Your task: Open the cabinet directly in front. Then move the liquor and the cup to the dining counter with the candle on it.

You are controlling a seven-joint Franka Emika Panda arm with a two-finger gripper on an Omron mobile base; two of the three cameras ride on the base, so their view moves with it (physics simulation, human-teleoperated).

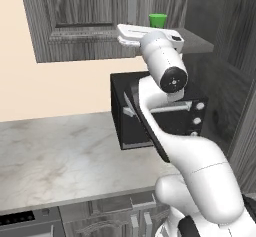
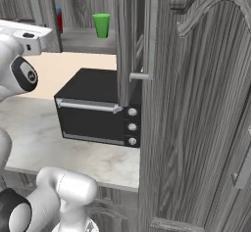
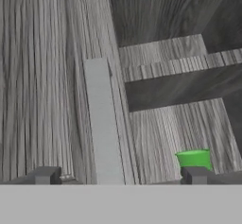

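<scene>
The cabinet's right door [image 2: 196, 104] stands swung open, while its left door [image 1: 75, 11] is shut. On the open shelf [image 1: 197, 41] stands the green cup [image 1: 158, 20] [image 2: 101, 25]. A sliver of the liquor [image 2: 59, 20], blue over red, shows behind the left door's edge. My gripper [image 3: 120, 176] is open, raised to shelf height in front of the cabinet. In the hand view the left door's silver bar handle [image 3: 101, 124] runs up between the fingertips [image 3: 45, 175], and the cup [image 3: 194, 158] sits just above the right tip.
A black microwave [image 1: 165, 118] [image 2: 98, 108] sits on the marble counter [image 1: 60, 156] right under the cabinet. A tall cabinet fills the right side, close to the base. My own arm [image 1: 165, 76] rises in front of the microwave.
</scene>
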